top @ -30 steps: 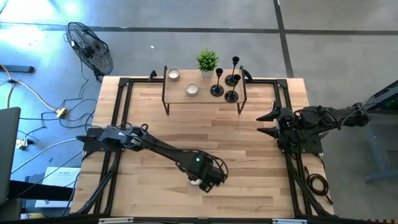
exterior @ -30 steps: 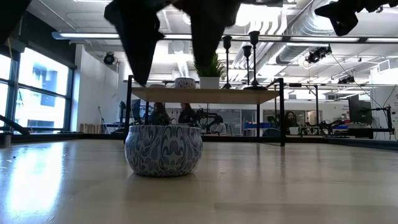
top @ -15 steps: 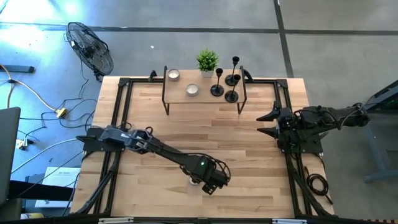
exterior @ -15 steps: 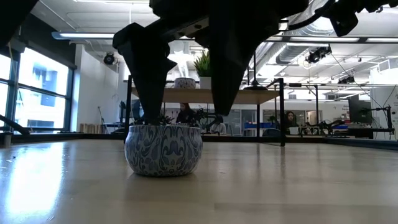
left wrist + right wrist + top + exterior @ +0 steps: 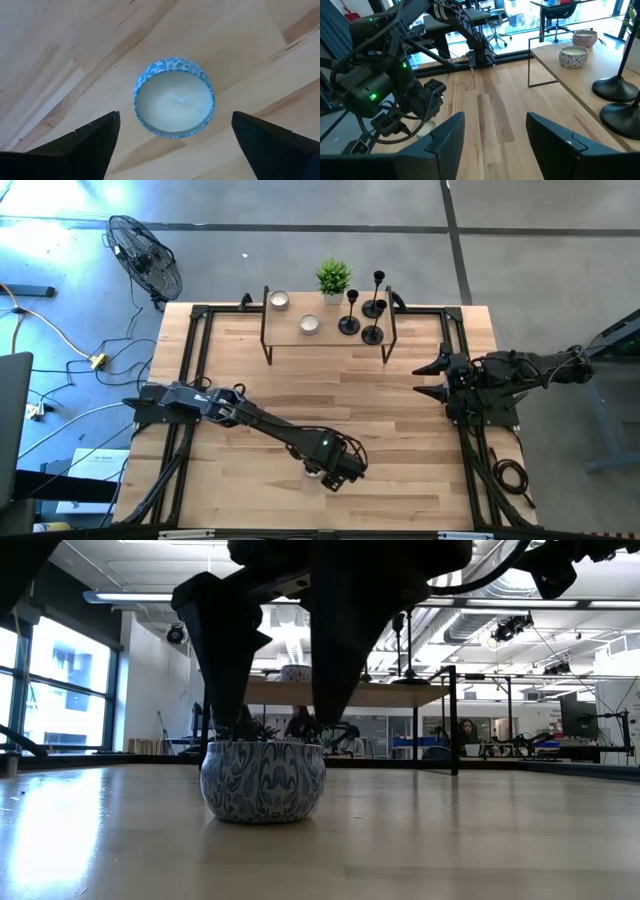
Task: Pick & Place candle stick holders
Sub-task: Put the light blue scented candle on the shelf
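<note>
Three black candle stick holders point(image 5: 362, 318) stand by their round bases on a raised wooden shelf point(image 5: 290, 330) at the table's far edge; two bases point(image 5: 617, 87) show in the right wrist view. My left gripper point(image 5: 322, 475) points down, open, over a blue-patterned candle tin point(image 5: 174, 97) that sits near the table's front edge. Its two fingers stand on either side of the tin point(image 5: 262, 780), their tips about level with its rim, with a gap on each side. My right gripper point(image 5: 432, 378) waits open at the table's right side, pointing level across the table.
The shelf also carries a small green potted plant point(image 5: 333, 278) and two round white candles point(image 5: 309, 324). A fan point(image 5: 145, 255) stands on the floor beyond the far left corner. Bare wood lies between the shelf and the tin.
My left gripper has come down over the candle tin, still open, so that its fingers now reach the tin's rim on both sides. The tin has stayed where it was.
</note>
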Robot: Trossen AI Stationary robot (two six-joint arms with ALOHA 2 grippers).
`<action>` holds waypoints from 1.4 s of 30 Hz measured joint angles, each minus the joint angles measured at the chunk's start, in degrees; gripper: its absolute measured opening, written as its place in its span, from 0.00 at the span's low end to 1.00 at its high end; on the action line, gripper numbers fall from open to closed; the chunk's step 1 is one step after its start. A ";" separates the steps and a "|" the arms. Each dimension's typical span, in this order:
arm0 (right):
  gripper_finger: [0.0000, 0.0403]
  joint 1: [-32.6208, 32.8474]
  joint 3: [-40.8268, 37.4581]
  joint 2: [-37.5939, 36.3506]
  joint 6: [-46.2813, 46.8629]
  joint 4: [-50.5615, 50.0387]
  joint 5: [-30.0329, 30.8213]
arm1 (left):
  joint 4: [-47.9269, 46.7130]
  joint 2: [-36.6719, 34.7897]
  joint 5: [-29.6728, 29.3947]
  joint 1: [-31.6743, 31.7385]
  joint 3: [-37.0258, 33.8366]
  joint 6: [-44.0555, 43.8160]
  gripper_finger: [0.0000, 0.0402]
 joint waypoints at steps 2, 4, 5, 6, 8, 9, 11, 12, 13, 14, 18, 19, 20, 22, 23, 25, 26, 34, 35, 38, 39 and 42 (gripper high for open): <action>0.51 0.01 0.01 0.00 0.00 0.00 0.00 | 0.39 0.00 -0.22 0.00 0.00 0.00 0.94; 0.51 0.00 -0.01 0.00 0.00 0.00 0.00 | 0.17 0.00 -0.64 0.00 0.00 0.00 0.94; 0.51 0.00 -0.01 0.00 0.00 0.00 0.00 | 0.21 0.00 -0.83 0.00 0.00 0.08 0.94; 0.51 0.01 -0.01 0.00 0.04 0.00 0.00 | 0.18 0.00 -0.94 0.00 0.00 0.21 0.94; 0.51 0.00 -0.01 0.00 0.39 0.00 0.02 | 0.21 0.00 -1.05 0.00 0.00 0.46 0.94; 0.51 0.01 0.00 0.00 0.48 0.00 0.01 | 0.22 0.00 -1.06 0.00 0.00 0.74 0.94; 0.51 0.01 -0.01 0.00 0.51 0.00 0.02 | 0.59 0.00 -1.07 0.00 0.00 1.35 0.94; 0.51 0.01 -0.01 0.00 0.59 0.00 0.02 | 0.91 0.00 -1.07 0.00 0.00 1.43 0.94; 0.51 -0.01 -0.01 0.00 0.59 0.00 0.02 | 1.15 0.00 -1.09 0.00 0.00 1.47 0.94; 0.51 0.01 -0.01 0.00 0.59 0.00 0.02 | 1.37 0.00 -1.08 0.00 0.00 1.46 0.94; 0.51 -0.01 0.01 0.00 0.59 0.00 0.01 | 1.69 -0.02 -1.13 0.00 0.01 1.45 0.94; 0.51 0.01 -0.01 0.00 0.60 0.00 0.01 | 1.76 -0.01 -1.18 0.00 0.00 1.45 0.94; 0.51 0.01 0.00 0.00 0.59 0.00 0.01 | 1.74 -0.01 -1.36 0.00 0.00 1.45 0.94; 0.51 0.01 0.00 0.00 0.59 0.00 0.02 | 1.74 -0.02 -2.14 0.00 0.00 1.45 0.94; 0.51 0.01 -0.01 0.00 0.65 0.00 0.02 | 1.72 -0.02 -2.34 0.00 0.00 1.47 0.94; 0.51 0.01 -0.01 0.00 1.21 0.00 0.01 | 1.72 -0.02 -2.38 0.00 0.00 1.45 0.94; 0.51 -0.01 -0.01 0.00 1.35 0.00 0.02 | 1.72 -0.02 -2.40 0.00 0.00 1.49 0.94; 0.51 0.00 -0.01 0.00 1.46 0.00 0.01 | 2.71 -0.13 -1.85 0.00 -1.03 1.89 0.94; 0.51 0.01 -0.01 0.00 1.46 0.00 0.02 | 3.39 -0.13 -1.32 0.00 -1.81 1.90 0.94; 0.51 0.01 -0.01 0.00 1.46 -0.02 0.02 | 4.60 -0.11 0.39 0.00 -3.66 1.88 0.94; 0.51 0.01 -0.01 0.00 1.46 -0.08 0.02 | 4.92 -0.11 0.62 0.00 -4.14 1.80 0.94; 0.51 0.01 0.01 0.00 1.45 -0.46 0.01 | 5.60 -0.10 0.66 -0.01 -5.14 1.68 0.94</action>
